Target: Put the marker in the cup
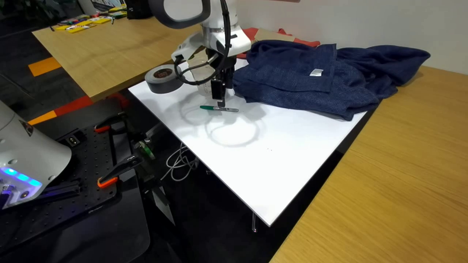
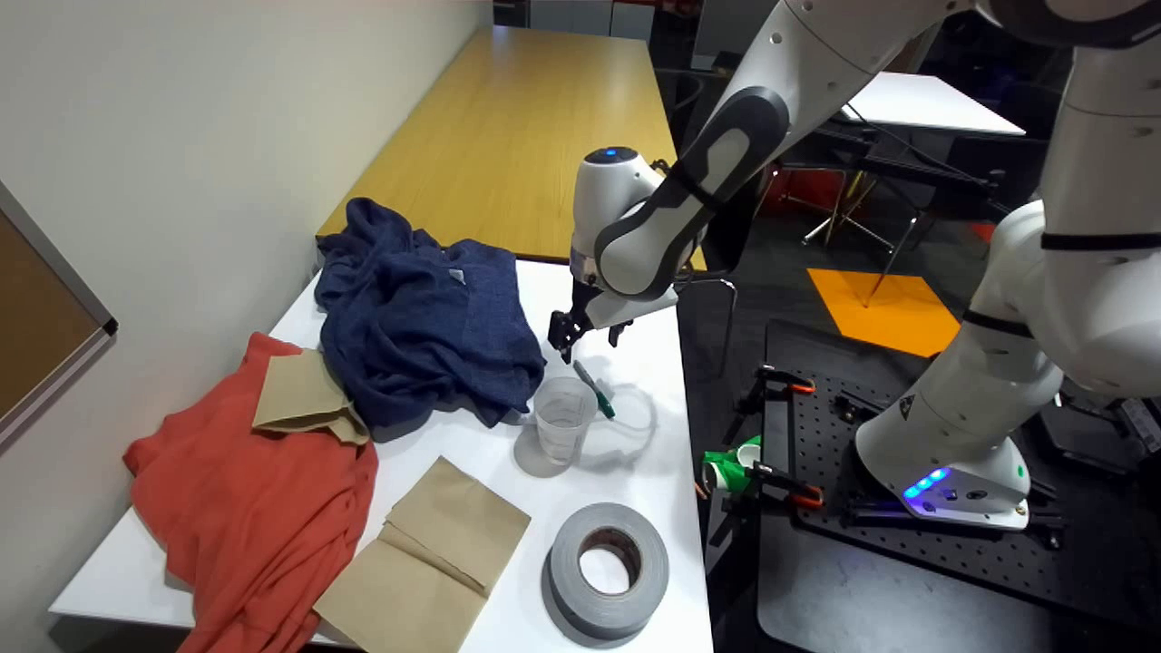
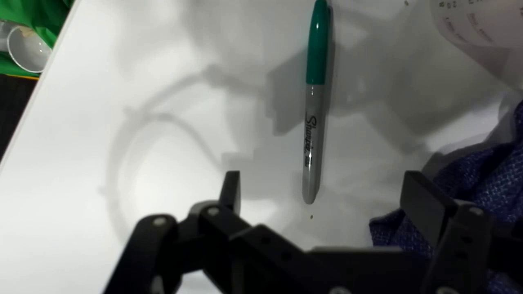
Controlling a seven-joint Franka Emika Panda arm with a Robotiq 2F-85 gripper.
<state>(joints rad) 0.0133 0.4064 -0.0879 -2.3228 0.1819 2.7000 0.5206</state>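
Note:
The marker lies flat on the white table, with a green cap and a grey body. It shows in both exterior views [image 1: 229,109] [image 2: 596,394] and in the wrist view [image 3: 314,102]. The translucent cup [image 2: 562,422] stands upright beside the marker's cap end. It is partly hidden behind the arm in an exterior view [image 1: 199,67], and only its edge shows at the wrist view's top right [image 3: 482,24]. My gripper [image 3: 320,177] is open and empty, pointing down over the marker's grey end, which lies between the fingertips. It also shows in both exterior views [image 1: 221,96] [image 2: 590,346].
A dark blue cloth [image 2: 426,326] lies close beside the gripper. A grey roll of tape [image 2: 570,567], brown paper [image 2: 453,526] and a red cloth [image 2: 263,481] are on the white table [image 1: 278,160]. The table's edge runs along the robot base side.

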